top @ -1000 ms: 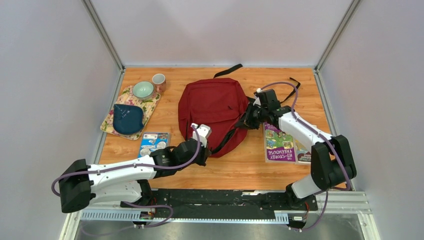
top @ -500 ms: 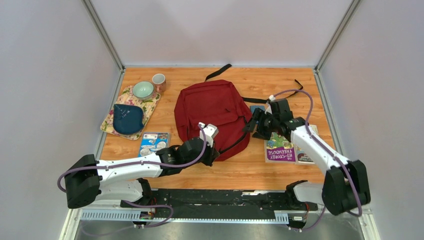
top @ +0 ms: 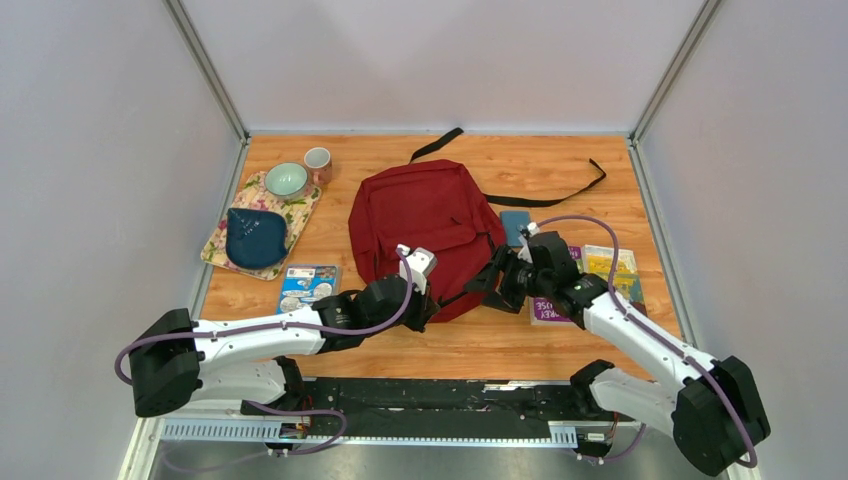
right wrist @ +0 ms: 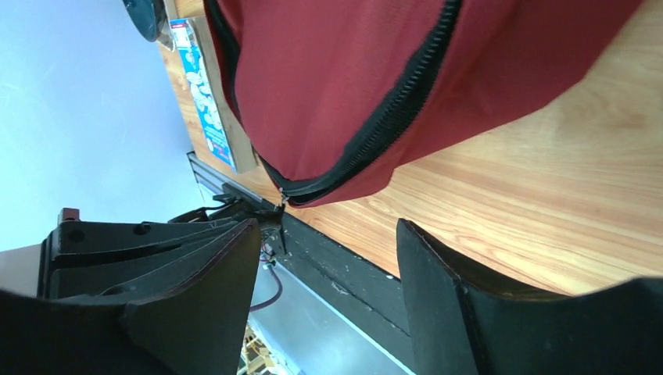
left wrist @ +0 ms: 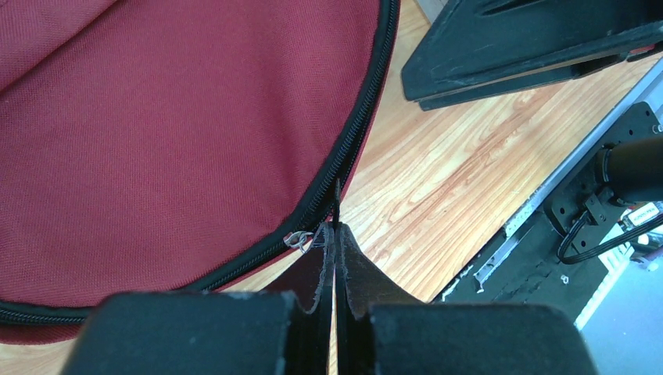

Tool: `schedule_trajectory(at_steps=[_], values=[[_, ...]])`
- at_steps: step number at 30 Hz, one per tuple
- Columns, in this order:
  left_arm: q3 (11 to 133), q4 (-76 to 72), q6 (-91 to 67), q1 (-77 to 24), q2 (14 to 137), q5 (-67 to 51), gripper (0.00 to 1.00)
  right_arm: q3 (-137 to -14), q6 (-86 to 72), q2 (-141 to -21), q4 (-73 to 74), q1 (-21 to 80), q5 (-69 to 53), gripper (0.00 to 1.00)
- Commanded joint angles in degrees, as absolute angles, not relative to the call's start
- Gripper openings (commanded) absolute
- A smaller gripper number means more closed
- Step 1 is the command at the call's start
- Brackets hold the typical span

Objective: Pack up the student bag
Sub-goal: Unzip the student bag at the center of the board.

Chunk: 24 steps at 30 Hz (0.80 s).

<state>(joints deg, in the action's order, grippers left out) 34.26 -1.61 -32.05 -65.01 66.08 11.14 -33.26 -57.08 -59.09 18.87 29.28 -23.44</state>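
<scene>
Plainly flat, dark red student bag (top: 420, 215), black-zippered, black-strapped

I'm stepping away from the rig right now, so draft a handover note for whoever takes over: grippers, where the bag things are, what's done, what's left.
Left gripper: shut, pinching what looks like the zipper pull at the near edge of the student bag.
Right gripper: open, holding nothing, by the bag's near right corner.
Bag: flat mid-table; the zipper stretch right of the pull looks open.
Outside the bag: teal wallet and books to its right, dark blue pouch on the floral mat to its left.
Done: zipper gripped and partly open.
Left: probably finish unzipping, load items, close.
</scene>
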Motion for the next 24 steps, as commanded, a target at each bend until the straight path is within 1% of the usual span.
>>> schedule_trajectory(at_steps=[1, 5, 8, 9, 11, 12, 13, 14, 17, 20, 21, 24], values=[[36.56, -4.66, -32.61, -65.39, 66.01, 10.28, 0.0, -34.63, -61.87, -61.87, 12.13, 31.2, -22.76, 0.68], [36.39, -4.75, -32.78, -65.48, 65.92, 10.2, 0.0, -35.16, -63.71, -66.52, 9.94, 32.52, -23.29, 0.67], [36.3, -4.75, -32.78, -65.48, 65.83, 9.93, 0.0, -34.98, -64.16, -68.81, 8.62, 33.39, -23.55, 0.64], [36.3, -4.75, -32.78, -65.48, 65.74, 10.02, 0.0, -34.81, -64.25, -69.08, 8.18, 33.4, -23.64, 0.55], [36.12, -4.66, -32.78, -65.48, 65.66, 10.11, 0.0, -34.54, -63.99, -69.26, 7.82, 33.48, -23.21, 0.43], [36.04, -4.4, -32.7, -65.48, 65.48, 10.46, 0.0, -34.63, -63.2, -69.26, 7.91, 33.49, -22.77, 0.32], [35.95, -4.05, -32.7, -65.48, 65.39, 10.72, 0.0, -34.8, -62.76, -69.26, 8.08, 33.4, -22.33, 0.26], [35.95, -3.69, -32.43, -65.57, 64.87, 11.24, 0.0, -34.89, -62.23, -69.17, 9.13, 33.4, -21.19, 0.15], [35.77, -0.54, -30.6, -65.48, 63.47, 14.67, 0.0, -35.68, -59.51, -69.61, 10.37, 32.53, -20.13, 0.0], [35.42, 5.26, -28.66, -65.39, 60.92, 21.69, 0.0, -36.21, -57.31, -70.48, 11.68, 31.21, -20.39, 0.0], [35.25, 7.97, -28.04, -65.22, 60.21, 25.8, 0.0, -36.21, -56.87, -70.66, 11.86, 30.85, -20.39, 0.0], [33.4, 11.76, -26.54, -62.68, 56.7, 29.52, 0.0, -35.51, -55.29, -70.58, 12.65, 29.45, -20.74, 0.0]])
